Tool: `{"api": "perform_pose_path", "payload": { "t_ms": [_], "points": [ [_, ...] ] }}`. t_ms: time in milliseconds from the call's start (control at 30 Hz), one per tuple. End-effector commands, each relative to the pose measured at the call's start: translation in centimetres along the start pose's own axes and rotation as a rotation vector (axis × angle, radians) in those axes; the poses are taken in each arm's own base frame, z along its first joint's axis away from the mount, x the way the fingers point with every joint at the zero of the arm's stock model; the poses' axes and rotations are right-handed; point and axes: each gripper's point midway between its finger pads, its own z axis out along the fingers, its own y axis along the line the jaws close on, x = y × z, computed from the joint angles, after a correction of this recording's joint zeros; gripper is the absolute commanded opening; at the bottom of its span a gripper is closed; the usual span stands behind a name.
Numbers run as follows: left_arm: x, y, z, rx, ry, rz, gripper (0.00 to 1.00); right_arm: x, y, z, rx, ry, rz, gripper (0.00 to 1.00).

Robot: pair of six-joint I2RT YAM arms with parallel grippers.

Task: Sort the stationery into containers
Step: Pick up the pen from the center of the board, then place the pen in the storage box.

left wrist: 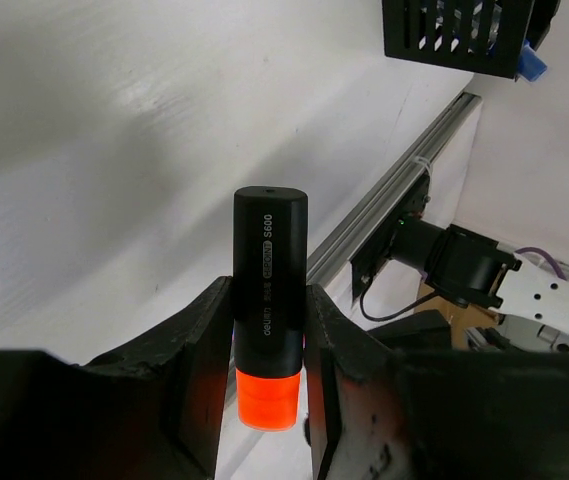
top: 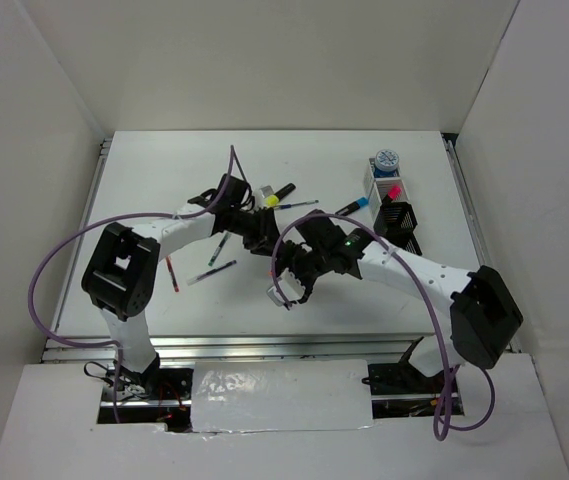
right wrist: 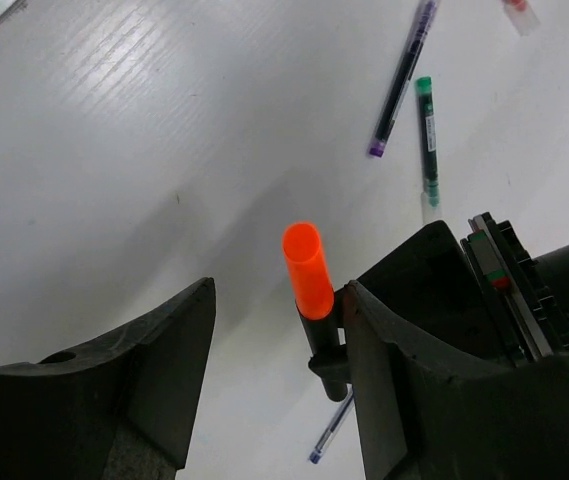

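Observation:
My left gripper (top: 261, 238) (left wrist: 269, 305) is shut on a black highlighter (left wrist: 269, 260) with an orange cap and holds it above the table. In the right wrist view the highlighter (right wrist: 307, 270) stands cap up between my right gripper's open jaws, close to the right finger (right wrist: 414, 330). My right gripper (top: 299, 280) (right wrist: 279, 300) is open and empty. The bins stand in a row at the right: a white bin (top: 374, 182) with a tape roll (top: 386, 159) on it, then black bins (top: 400, 217). A pink-capped highlighter (top: 392, 192) is in that row.
Loose on the table are a yellow-capped highlighter (top: 272, 200), a blue-capped one (top: 356, 206) and several thin pens (top: 214, 271), with a red pen (top: 172, 273) at the left. Purple (right wrist: 401, 75), green (right wrist: 426, 130) and blue pens (right wrist: 329, 440) lie under the grippers.

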Motion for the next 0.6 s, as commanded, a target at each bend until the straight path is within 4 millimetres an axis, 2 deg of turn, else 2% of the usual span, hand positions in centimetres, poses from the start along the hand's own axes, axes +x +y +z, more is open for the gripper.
{"api": "perform_pose_path", "payload": {
  "t_ms": [0,133,267,333,367,433,467,500,567],
  "points": [
    [0.1,-1.3,-0.3,0.045,0.001,-0.012,0.0,0.1,-2.2,0.4,0.051,0.021,-0.06,0.6],
    [-0.1,-1.4,-0.2,0.047,0.0,-0.021,0.0,0.7,-2.5,1.2,0.038,0.047,-0.065,0.56],
    [0.0,-1.3,-0.2,0.046,-0.004,-0.028,0.0,1.7,-2.4,2.3,0.042,0.082,-0.078,0.44],
    [0.1,-1.2,-0.2,0.046,-0.002,-0.032,0.0,2.1,-2.9,2.4,0.064,0.095,-0.087,0.4],
    [0.2,-1.1,-0.2,0.044,-0.001,-0.034,0.0,2.2,-3.0,2.5,0.066,0.098,-0.088,0.34],
    [0.1,-1.2,-0.3,0.039,-0.01,-0.018,0.12,2.1,-3.6,2.3,0.085,0.103,-0.094,0.23],
    [0.0,-1.3,-0.4,0.039,-0.013,-0.011,0.22,1.9,-4.0,2.2,0.102,0.101,-0.094,0.2],
    [-0.2,-1.4,-0.5,0.04,-0.021,0.002,0.49,1.8,-3.9,2.1,0.108,0.098,-0.094,0.13],
    [-0.7,-1.8,-0.8,0.042,-0.038,0.017,0.7,1.4,-4.4,1.5,0.142,0.092,-0.091,0.07]
  ]
}}
